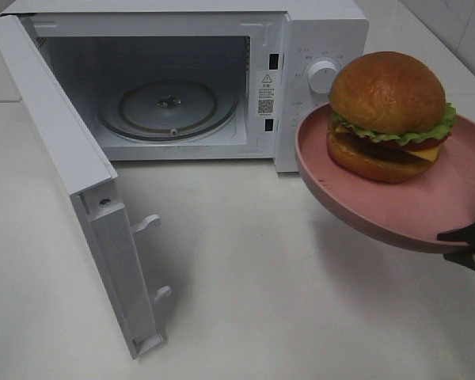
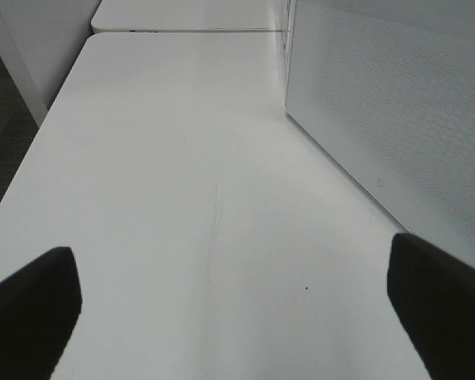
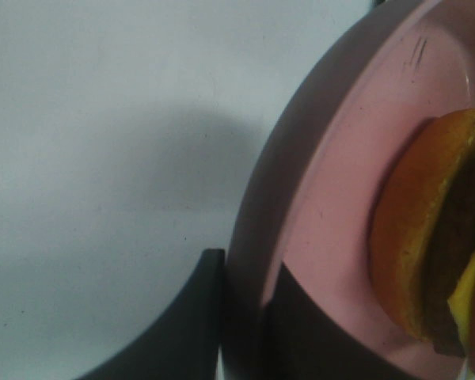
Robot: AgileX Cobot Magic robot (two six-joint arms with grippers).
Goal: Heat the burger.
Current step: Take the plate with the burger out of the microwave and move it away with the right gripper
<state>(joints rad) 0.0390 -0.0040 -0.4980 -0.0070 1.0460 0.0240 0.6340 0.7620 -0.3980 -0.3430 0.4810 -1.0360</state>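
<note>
- The burger (image 1: 388, 111) is seen on the plate (image 1: 427, 207), off-centre toward the microwave (image 1: 182, 79).
- The plate is held in the air, tilted, to the right of the microwave and in front of its dial (image 1: 322, 77); a shadow is cast on the counter (image 1: 245, 285) beneath it.
- The right claw (image 3: 241, 317) is clamped on the plate's rim, at the edge farthest from the microwave, with one finger under the rim and one over it.
- In the right wrist view the bottom bun, patty and cheese are seen close beside the clamped rim.
- The microwave door (image 1: 71, 174) is swung fully open to the left, and the glass turntable (image 1: 168, 107) is exposed in the cavity.
- The left claw (image 2: 237, 297) is held with its fingers (image 2: 28, 309) wide apart and nothing between them, above the bare counter and beside the perforated panel of the microwave door.
- The left claw is not seen in the high view.
</note>
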